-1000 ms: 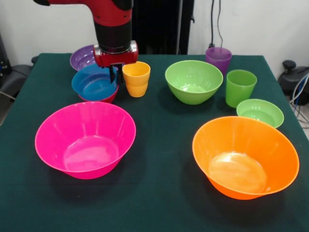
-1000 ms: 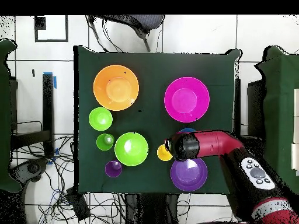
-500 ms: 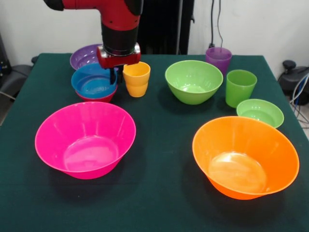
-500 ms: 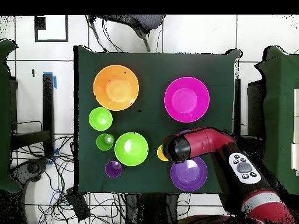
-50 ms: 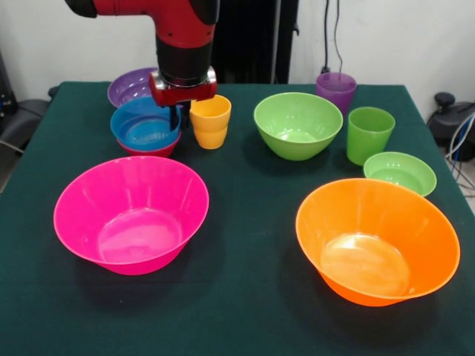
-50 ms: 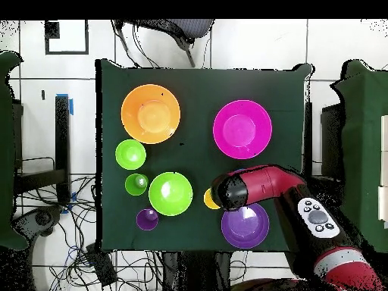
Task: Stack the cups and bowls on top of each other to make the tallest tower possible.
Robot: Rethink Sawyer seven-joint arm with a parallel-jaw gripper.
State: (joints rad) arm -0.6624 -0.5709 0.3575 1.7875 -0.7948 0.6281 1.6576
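My gripper [image 5: 179, 119] is closed on the right rim of the small blue bowl [image 5: 143, 124], which sits level, nested in the red bowl [image 5: 165, 148]; this pair is the only stack. Touching or nearly touching the gripper's side is the yellow-orange cup [image 5: 210, 121] [image 6: 209, 200]. The medium purple bowl [image 5: 128, 87] [image 6: 245, 226] stands behind. Standing separately are the medium green bowl [image 5: 298, 124] [image 6: 170, 193], purple cup [image 5: 335, 89], green cup [image 5: 369, 133], light green bowl [image 5: 400, 172], pink bowl [image 5: 131, 213] and orange bowl [image 5: 377, 239]. From overhead the wrist [image 6: 229, 191] hides the gripper.
The dark green table [image 5: 245, 297] ends close beyond the orange bowl at the right. Chairs, cables and other tables surround it in the overhead view.
The blue bowl, tilted in the gripper a second ago, now rests level in the red bowl. The arm shifted slightly toward the yellow-orange cup.
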